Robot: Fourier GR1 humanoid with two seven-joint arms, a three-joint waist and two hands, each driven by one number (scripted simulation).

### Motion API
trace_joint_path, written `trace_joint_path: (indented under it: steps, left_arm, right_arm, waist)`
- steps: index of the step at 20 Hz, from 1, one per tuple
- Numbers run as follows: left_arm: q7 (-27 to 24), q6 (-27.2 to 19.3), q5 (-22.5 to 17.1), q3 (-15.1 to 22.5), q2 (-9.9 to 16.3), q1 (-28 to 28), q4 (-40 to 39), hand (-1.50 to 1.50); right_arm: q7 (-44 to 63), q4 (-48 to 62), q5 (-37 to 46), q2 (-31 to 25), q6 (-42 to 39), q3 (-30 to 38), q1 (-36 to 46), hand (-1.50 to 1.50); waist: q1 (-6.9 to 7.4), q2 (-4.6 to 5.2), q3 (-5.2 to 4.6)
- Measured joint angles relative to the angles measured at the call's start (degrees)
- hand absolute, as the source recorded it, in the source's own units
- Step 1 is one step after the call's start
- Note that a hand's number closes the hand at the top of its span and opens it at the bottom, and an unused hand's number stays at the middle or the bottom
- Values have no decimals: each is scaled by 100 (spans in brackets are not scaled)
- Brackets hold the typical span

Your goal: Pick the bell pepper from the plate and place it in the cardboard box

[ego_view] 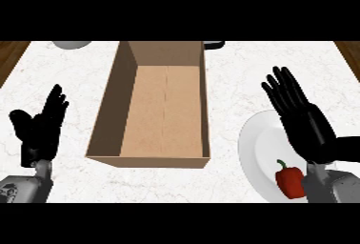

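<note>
Bell pepper (290,181) lies lengthwise, stem pointing up-left.

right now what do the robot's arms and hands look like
Both forearms are grey, blocky and hard-shelled, mottled with lighter and darker patches. Each ends in a glossy black hand: the left hand and the right hand, both with long, slender, segmented fingers and a thumb. No cables, sleeves or markings show.

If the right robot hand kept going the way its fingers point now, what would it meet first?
Probably nothing: the right robot hand points up and away over bare counter, right of the cardboard box. The bell pepper lies behind it on the plate. Depth is unclear.
</note>
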State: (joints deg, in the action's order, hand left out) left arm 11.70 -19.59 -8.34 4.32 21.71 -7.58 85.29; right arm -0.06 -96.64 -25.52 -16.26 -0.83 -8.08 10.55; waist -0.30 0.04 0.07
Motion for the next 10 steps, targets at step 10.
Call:
trace_joint_path:
  steps: [10]
  left_arm:
    - [-296,177,736,-78,766,262,-382,0]
  right_arm:
    - [-149,265,957,-1838,-1634,10,-687,-150]
  waist:
    - [-5,-32,-32]
